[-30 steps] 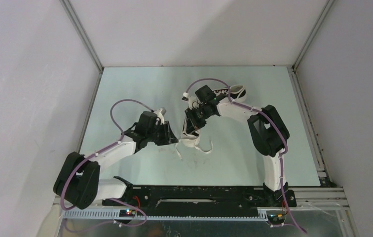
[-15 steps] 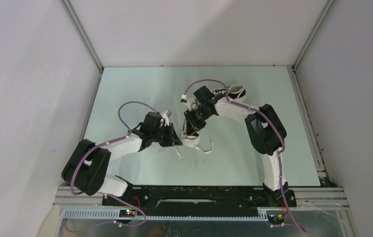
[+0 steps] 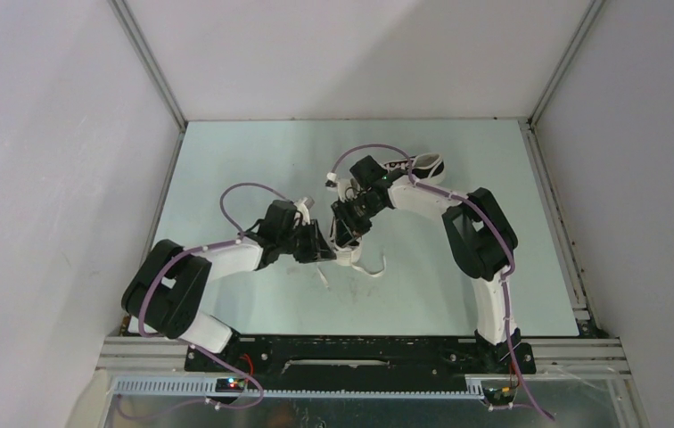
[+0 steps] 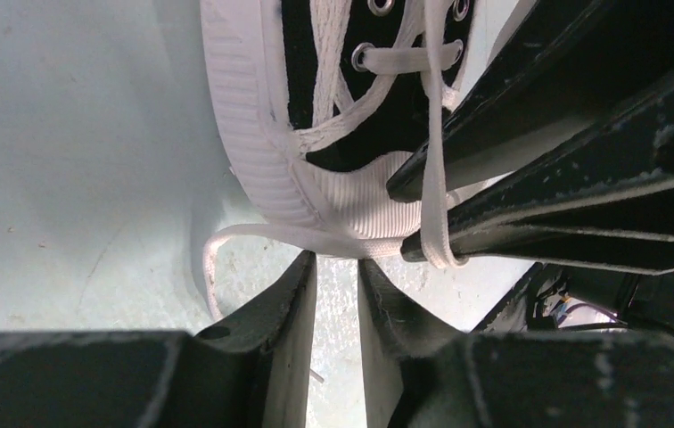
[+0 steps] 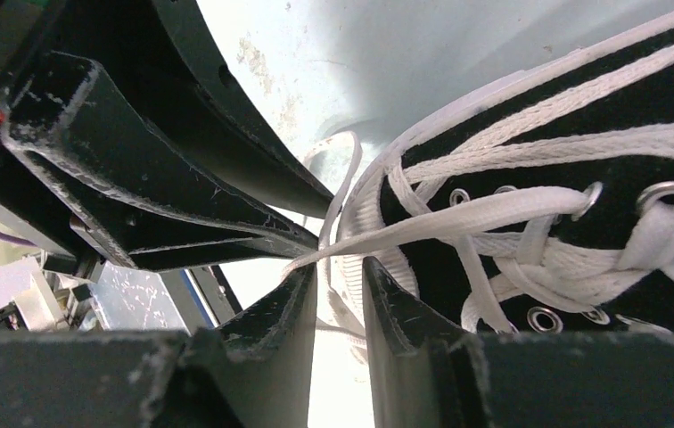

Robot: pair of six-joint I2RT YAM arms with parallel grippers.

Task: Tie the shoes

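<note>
One black shoe point(image 3: 349, 257) with a white sole lies mid-table, mostly under both grippers. Its upper fills the right wrist view point(image 5: 583, 116). The other shoe point(image 3: 423, 166) lies behind the right arm. My left gripper point(image 3: 323, 252) sits at the shoe's left side, jaws a narrow gap apart. A white lace point(image 4: 253, 234) runs across its tips point(image 4: 336, 260), not clamped. My right gripper point(image 3: 344, 234) is over the shoe, jaws also narrowly apart point(image 5: 340, 265). A lace point(image 5: 458, 214) from an eyelet lies across its tips and hooks over one finger point(image 4: 431, 254).
Loose lace ends point(image 3: 371, 267) trail on the pale table in front of the shoe. The two grippers nearly touch each other. Grey walls and metal rails point(image 3: 543, 178) bound the table on three sides.
My left arm has moved right, bringing its gripper up against the shoe's left side. The right gripper has shifted only slightly over the shoe.
</note>
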